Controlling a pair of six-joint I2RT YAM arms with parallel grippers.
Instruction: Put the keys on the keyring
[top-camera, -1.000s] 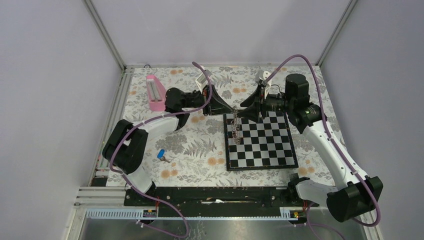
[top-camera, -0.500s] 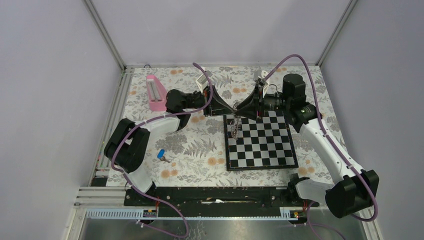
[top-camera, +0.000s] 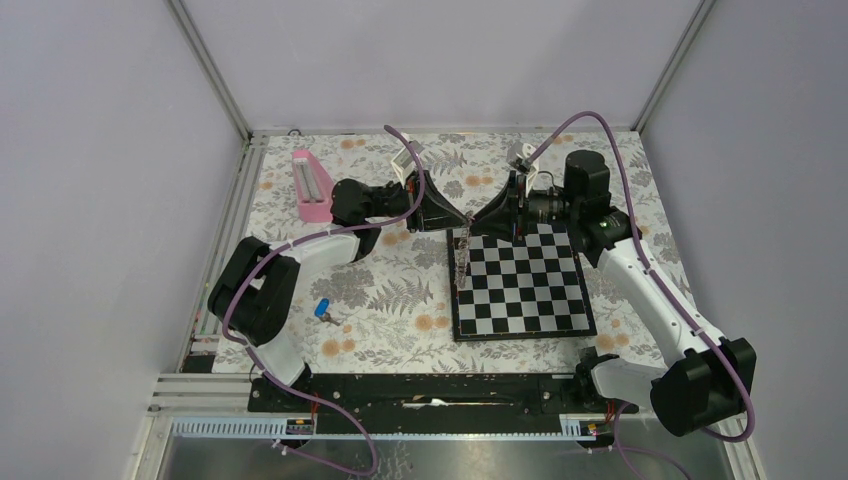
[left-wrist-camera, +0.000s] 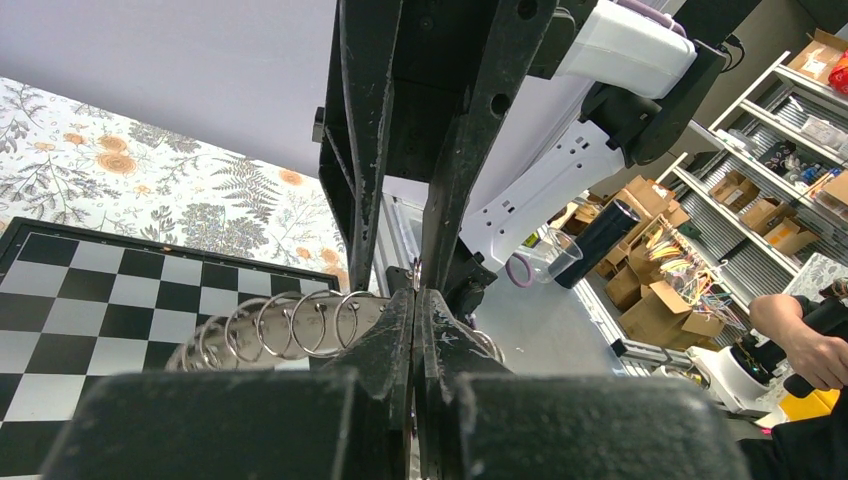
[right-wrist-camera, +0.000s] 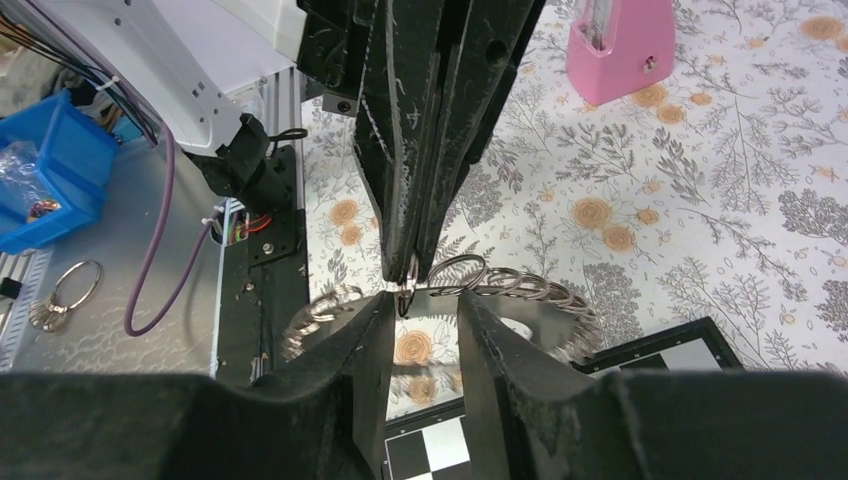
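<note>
The keyring (top-camera: 461, 256), a band of linked metal rings, hangs edge-on over the chessboard's left edge. My left gripper (top-camera: 458, 217) is shut on its top; in the left wrist view the gripper (left-wrist-camera: 415, 296) has its jaws pressed together and the ring's loops (left-wrist-camera: 285, 325) curve away to the left. My right gripper (top-camera: 479, 222) faces it tip to tip. In the right wrist view the right gripper (right-wrist-camera: 420, 305) is open, its jaws either side of the keyring (right-wrist-camera: 520, 283) without closing on it. The blue-headed key (top-camera: 322, 309) lies alone on the floral cloth, at the left.
The chessboard (top-camera: 530, 290) lies right of centre under the ring. A pink upright object (top-camera: 309, 186) stands at the back left and shows in the right wrist view (right-wrist-camera: 620, 40). Metal frame posts and the rail run along the table's edges.
The right gripper moved slightly left. The ring now hangs further left, under the left gripper's tips, and the right jaws stand open.
</note>
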